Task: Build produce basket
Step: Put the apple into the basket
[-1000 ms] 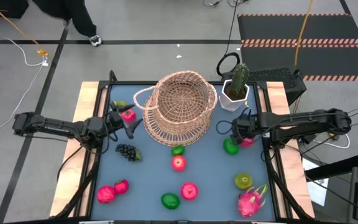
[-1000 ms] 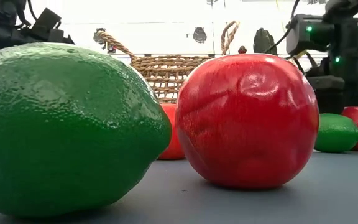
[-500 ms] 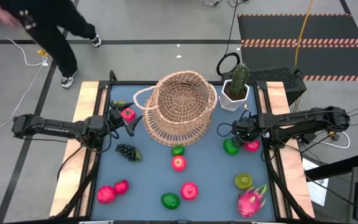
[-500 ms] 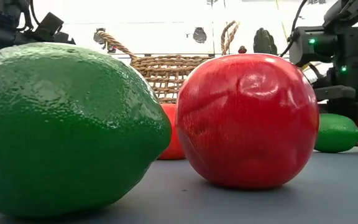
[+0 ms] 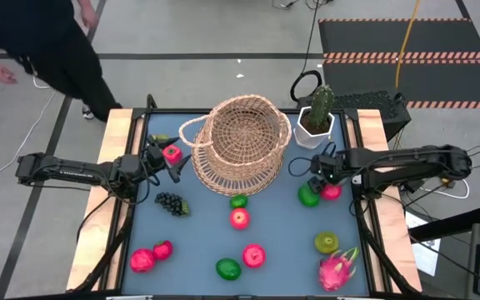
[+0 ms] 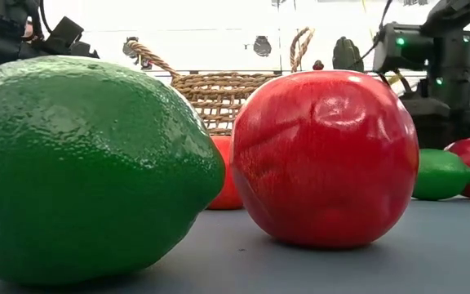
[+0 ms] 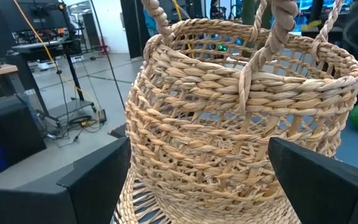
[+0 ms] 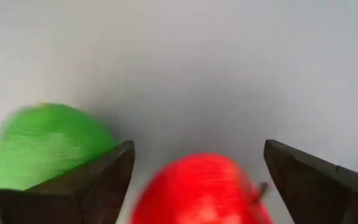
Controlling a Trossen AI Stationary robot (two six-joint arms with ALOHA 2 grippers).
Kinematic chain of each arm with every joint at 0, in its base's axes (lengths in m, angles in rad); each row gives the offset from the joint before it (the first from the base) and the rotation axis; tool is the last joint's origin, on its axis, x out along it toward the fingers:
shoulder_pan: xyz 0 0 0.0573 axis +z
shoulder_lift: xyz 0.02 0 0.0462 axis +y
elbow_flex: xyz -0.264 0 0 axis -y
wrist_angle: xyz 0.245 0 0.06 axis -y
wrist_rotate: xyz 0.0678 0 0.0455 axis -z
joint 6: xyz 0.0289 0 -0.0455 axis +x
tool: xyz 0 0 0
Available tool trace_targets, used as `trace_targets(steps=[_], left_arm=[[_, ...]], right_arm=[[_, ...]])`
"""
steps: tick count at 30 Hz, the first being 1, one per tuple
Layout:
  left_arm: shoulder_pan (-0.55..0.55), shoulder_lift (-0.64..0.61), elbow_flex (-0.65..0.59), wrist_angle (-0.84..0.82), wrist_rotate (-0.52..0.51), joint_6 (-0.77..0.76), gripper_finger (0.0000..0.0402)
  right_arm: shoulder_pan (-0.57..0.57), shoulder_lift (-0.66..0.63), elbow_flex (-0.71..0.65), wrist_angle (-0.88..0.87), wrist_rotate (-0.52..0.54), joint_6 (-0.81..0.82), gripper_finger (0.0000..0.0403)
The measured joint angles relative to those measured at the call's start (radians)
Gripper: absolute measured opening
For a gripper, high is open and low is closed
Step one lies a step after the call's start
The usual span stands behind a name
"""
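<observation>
The tan wicker basket (image 5: 240, 146) stands on the blue mat at the far middle; it fills the left wrist view (image 7: 241, 118). My left gripper (image 5: 173, 167) is open and empty just left of it, and a pink apple (image 5: 172, 153) lies by its far finger. My right gripper (image 5: 319, 171) is open and points down over a red apple (image 5: 332, 192) and a green lime (image 5: 308, 197). In the right wrist view its fingers (image 8: 197, 149) stand on either side of the apple (image 8: 197, 186), with the lime (image 8: 48, 146) beside one finger.
Loose produce lies on the mat: dark grapes (image 5: 169, 202), a lime (image 5: 238, 201), red apples (image 5: 239, 218) (image 5: 253, 255), a lime (image 5: 227, 268), pink fruits (image 5: 142, 260), a green fruit (image 5: 326, 242) and a dragon fruit (image 5: 337, 268). A potted cactus (image 5: 317, 117) stands at the far right. A person (image 5: 57, 50) stands by the far left corner.
My right gripper has dipped down toward the red apple and a little toward the table's right edge, then risen back. The apple has shifted slightly and returned. A person has walked up to the table's far left corner.
</observation>
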State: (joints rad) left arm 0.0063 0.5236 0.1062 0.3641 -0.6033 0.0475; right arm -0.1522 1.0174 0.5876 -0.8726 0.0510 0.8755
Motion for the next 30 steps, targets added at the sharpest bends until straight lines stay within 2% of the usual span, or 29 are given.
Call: trace_targets(steps=[5,13,23,30], left_arm=[[0.0,0.0,0.0,0.006,0.0,0.001,0.0381],[0.0,0.0,0.0,0.006,0.0,-0.014,0.0381],[0.0,0.0,0.0,0.007,0.0,-0.006,0.0381],[0.0,0.0,0.0,0.007,0.001,-0.023,0.0381]], right_arm=[[-0.034,-0.014,0.11,-0.036,0.002,-0.067,0.0364],[-0.038,-0.013,0.189,-0.352,-0.001,0.032,0.0364],[-0.036,-0.011,0.189,-0.343,-0.117,0.027,0.0364],[-0.033,0.067,0.189,-0.344,-0.236,-0.004,0.0364]])
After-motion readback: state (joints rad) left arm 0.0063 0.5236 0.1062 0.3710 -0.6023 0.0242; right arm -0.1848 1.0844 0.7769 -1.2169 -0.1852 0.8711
